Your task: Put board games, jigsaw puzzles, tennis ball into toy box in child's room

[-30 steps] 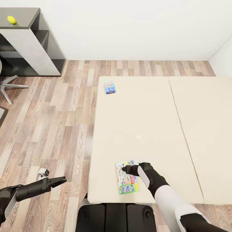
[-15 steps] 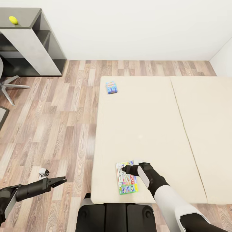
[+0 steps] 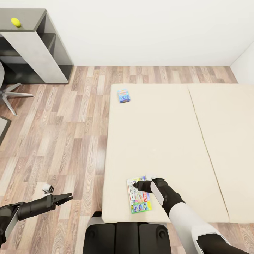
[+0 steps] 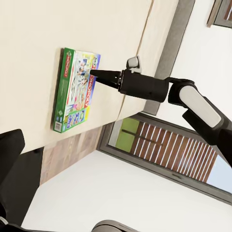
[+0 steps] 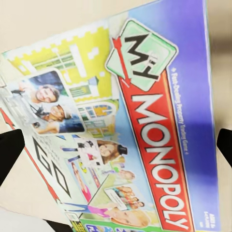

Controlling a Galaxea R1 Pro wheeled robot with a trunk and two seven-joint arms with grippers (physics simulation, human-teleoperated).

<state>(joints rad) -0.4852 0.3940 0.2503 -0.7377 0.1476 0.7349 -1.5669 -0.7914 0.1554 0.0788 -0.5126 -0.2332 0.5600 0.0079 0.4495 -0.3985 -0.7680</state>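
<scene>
Right hand poised over the Monopoly box at the near edge of the bed.

The large beige-mattressed bed fills the centre and right of the head view. The flat green-edged Monopoly board game box lies at lower centre, by the mattress edge. A smaller blue-teal game box lies at upper centre. The tiny yellow-green tennis ball sits on the dark grey cabinet at upper left. The right hand hovers above the Monopoly box, fingers spread; the left hand, also spread, hangs over the floor. Risk: pinching the thin box could push it off the edge.
</scene>
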